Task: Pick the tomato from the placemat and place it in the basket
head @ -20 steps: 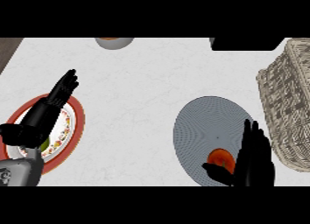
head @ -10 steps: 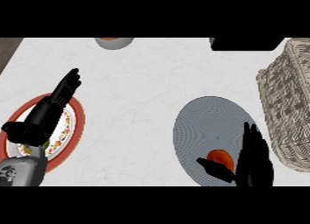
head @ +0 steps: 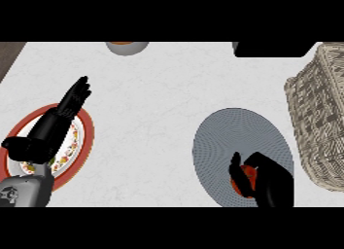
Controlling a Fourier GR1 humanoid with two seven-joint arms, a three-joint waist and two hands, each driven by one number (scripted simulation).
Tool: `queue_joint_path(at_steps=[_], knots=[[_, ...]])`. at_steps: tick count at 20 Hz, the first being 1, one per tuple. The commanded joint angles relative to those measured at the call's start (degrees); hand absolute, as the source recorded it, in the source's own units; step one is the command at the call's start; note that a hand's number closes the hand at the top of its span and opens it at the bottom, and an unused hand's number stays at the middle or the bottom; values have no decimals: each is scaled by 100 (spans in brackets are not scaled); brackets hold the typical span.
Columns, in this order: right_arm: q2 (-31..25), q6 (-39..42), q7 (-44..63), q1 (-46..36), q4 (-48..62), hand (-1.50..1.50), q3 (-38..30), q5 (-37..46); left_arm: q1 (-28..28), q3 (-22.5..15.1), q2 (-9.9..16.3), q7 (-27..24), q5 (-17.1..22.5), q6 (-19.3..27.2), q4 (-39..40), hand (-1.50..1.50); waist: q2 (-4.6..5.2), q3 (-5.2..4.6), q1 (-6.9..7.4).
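On the white counter, I see the right hand low on the grey round placemat, its fingers and thumb curled round the red tomato, which shows on both sides of the thumb. The tomato sits at the near part of the placemat, partly hidden by the black hand; I cannot tell whether it is touching the mat or lifted off it. The wicker basket stands just beside the placemat at the right edge of my view, apart from the hand. At the left, my left hand rests open over a red-rimmed plate, fingers straight and pointing away from me. A small bowl with an orange inside sits at the far edge of the counter, and a dark object lies near the basket's far corner.
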Motion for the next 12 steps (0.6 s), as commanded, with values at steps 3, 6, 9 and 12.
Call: queue_joint_path(at_steps=[3, 6, 9, 12], knots=[[1, 66, 80, -153, 522, 150, 436, 782, 59, -135, -171, -75, -236, 160, -19, 0, 32, 21, 6], [-51, -155, 61, -217, 740, 150, 347, 964, 163, -114, -118, 68, -184, 41, -191, 0, 30, 23, 8], [-853, 39, -1216, 464, 132, 150, 703, 222, -39, 96, 35, -106, -57, -59, 104, 0, 29, 23, -49], [-1473, 485, -2316, 929, -413, 150, 1477, -201, -68, 189, 80, 57, 20, -53, 76, 0, 10, 24, -74]])
